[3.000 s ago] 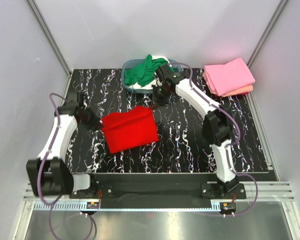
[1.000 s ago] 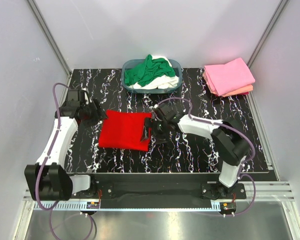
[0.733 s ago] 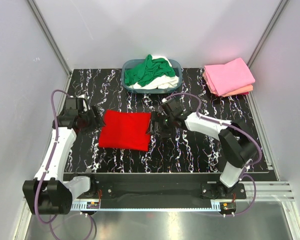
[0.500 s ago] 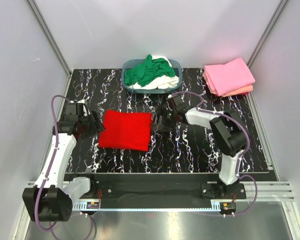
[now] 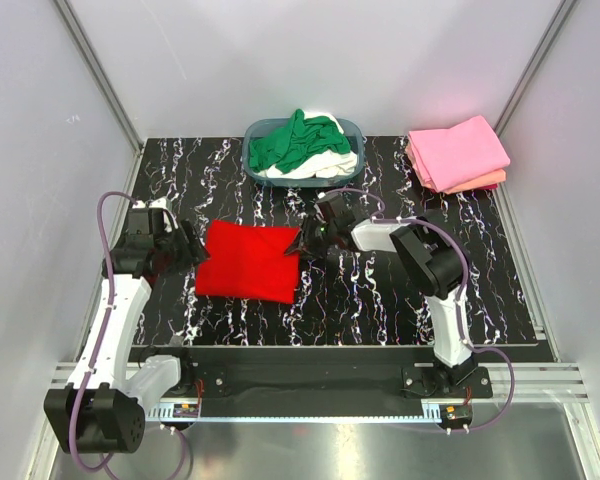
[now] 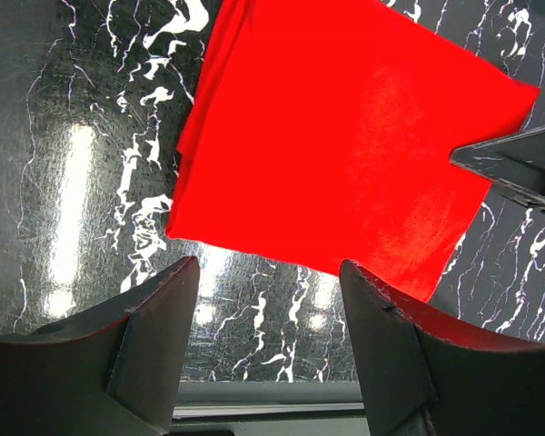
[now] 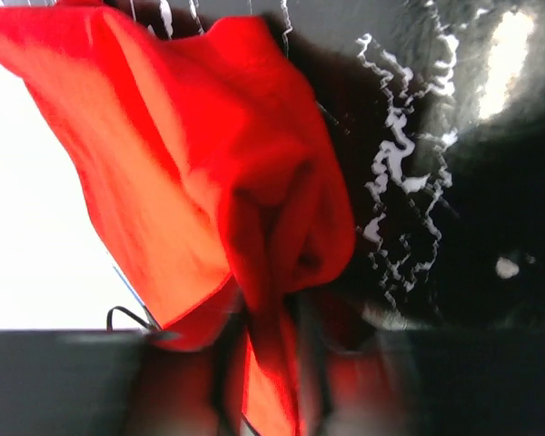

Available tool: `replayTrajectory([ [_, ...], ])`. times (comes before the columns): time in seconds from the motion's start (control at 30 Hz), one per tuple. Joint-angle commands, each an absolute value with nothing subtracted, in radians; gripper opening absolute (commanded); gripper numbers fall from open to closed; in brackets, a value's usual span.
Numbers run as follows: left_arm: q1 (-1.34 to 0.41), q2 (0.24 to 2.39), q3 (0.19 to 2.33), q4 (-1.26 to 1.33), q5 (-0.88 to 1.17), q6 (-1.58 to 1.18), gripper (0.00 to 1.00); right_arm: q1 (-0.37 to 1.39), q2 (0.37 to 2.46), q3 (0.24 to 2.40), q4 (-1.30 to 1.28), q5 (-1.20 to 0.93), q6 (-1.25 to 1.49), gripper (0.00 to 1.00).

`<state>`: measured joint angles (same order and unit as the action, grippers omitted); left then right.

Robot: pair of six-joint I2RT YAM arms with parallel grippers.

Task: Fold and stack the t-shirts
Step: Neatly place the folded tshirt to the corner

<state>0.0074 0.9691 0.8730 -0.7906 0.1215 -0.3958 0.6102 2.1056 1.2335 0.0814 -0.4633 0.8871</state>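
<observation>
Between the two hands, the red t-shirt [image 5: 248,262] lies folded on the tabletop [image 5: 380,290]. At the shirt's upper right corner sits the right hand [image 5: 306,240], its fingers closed in on the cloth. The cloth bunches between them in the wrist view, and that corner lifts a little off the tabletop. A second ago this hand stood wide open, lower down the same edge. Just off the opposite edge hovers the left hand [image 5: 188,250], jaws well apart and gripping nothing. A second ago it was further back along that side, close by the shirt's far left corner. Beyond the right hand, the basket [image 5: 310,181] holds a green t-shirt [image 5: 292,143] over a white one. Well off to the right hand's right, a pink t-shirt [image 5: 458,150] tops a folded stack.
</observation>
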Motion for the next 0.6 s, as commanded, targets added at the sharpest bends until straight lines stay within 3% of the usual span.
replayTrajectory([
  [0.0, 0.009, 0.948, 0.862, -0.741, 0.1, -0.382, 0.68, 0.621, 2.163, 1.184, 0.126, -0.446, 0.907, 0.25],
  [0.1, 0.009, 0.946, 0.862, -0.741, 0.097, -0.382, 0.67, 0.589, 2.158, 1.189, 0.178, -0.5, 0.89, 0.0],
  [0.23, 0.009, 0.934, 0.861, -0.741, 0.087, -0.383, 0.67, 0.514, 2.099, 1.224, 0.1, -0.512, 0.784, 0.0],
  [0.43, 0.011, 0.922, 0.856, -0.735, 0.09, -0.387, 0.66, 0.456, 2.002, 1.418, -0.458, -0.342, 0.427, 0.0],
  [0.57, 0.011, 0.923, 0.856, -0.733, 0.095, -0.385, 0.66, 0.42, 1.958, 1.499, -0.624, -0.195, 0.277, 0.0],
])
